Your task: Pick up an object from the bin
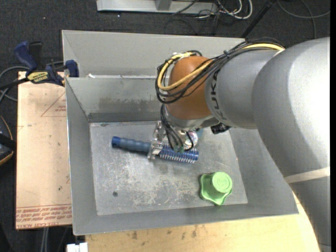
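Pincer (167, 144) is low over the middle of the bin (142, 190), directly above a blue brush (134, 145). We cannot tell whether it is open, closed or gripping. The brush lies flat on the bin floor, with its handle toward the left and its bristle head under the pincer. A green lobed cap (215, 187) lies apart, near the front right corner.

The bin (79, 140) is grey all over, and its floor has pale scratchy marks. The brush (131, 144) lying in it is dark blue — its bristle end is a brighter blue with thin pale lines in a row. The bumpy round thing (215, 187) is light green. The arm (283, 88) is silver grey, its wrist cover (186, 91) is orange-brown, and the cables (167, 75) on it are yellow and black.
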Robot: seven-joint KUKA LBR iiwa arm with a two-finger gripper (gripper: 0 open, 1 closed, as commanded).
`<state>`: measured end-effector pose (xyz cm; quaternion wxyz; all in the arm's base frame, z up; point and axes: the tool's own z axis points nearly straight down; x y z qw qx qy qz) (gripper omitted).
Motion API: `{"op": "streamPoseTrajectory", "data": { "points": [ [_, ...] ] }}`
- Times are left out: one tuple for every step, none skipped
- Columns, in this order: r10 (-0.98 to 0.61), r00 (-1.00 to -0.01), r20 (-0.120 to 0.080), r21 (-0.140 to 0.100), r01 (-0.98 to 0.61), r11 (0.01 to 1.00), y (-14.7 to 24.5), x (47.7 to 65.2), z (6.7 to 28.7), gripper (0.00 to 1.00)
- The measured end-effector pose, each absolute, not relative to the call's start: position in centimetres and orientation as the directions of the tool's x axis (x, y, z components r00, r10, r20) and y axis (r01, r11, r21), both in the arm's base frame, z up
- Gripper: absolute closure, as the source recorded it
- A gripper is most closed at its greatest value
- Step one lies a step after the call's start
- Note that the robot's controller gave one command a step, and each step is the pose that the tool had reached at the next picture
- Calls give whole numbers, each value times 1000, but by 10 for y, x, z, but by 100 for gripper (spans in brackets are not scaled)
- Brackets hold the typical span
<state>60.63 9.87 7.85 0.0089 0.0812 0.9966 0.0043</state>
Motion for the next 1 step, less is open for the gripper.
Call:
{"op": "streamPoseTrajectory", "data": {
  "points": [
    [160,-987,-9,4,160,987,99,608,194,100]
  ]
}}
